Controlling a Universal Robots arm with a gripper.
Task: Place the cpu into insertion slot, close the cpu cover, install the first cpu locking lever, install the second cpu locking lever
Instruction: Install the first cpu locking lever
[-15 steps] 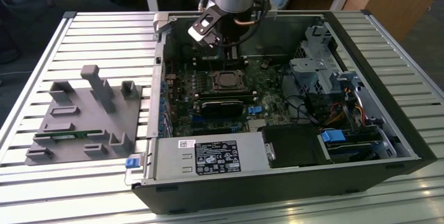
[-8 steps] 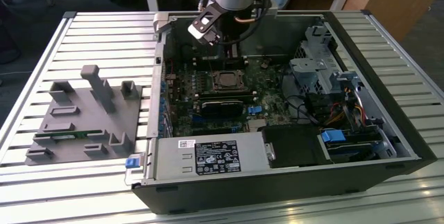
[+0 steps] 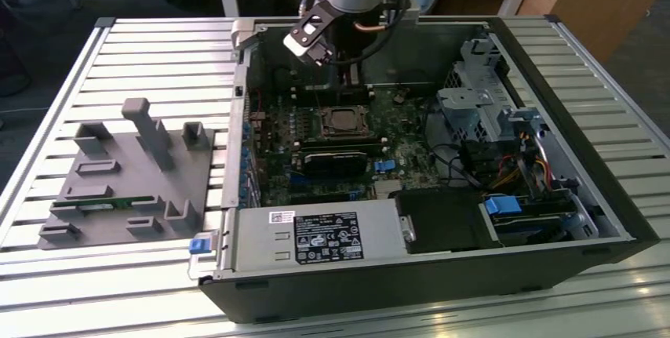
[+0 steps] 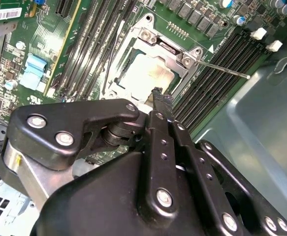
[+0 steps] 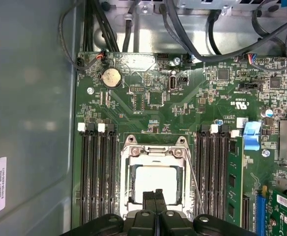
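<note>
The gripper (image 5: 155, 194), fingers pressed together and holding nothing, hovers just above the cpu (image 5: 150, 178). The cpu is seated on the motherboard (image 5: 148, 108), with the cpu cover (image 5: 153, 151) lying flat around it and a thin locking lever (image 5: 195, 182) alongside.

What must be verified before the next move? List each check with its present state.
1. Cpu seated flat in its place: ok.
2. Cpu cover lying down over the cpu: ok.
3. Locking lever latched: not ok, it juts out over the memory slots.
4. Other locking lever latched: cannot tell.
5. Pincer shut and empty, above the cpu: ok.
</note>
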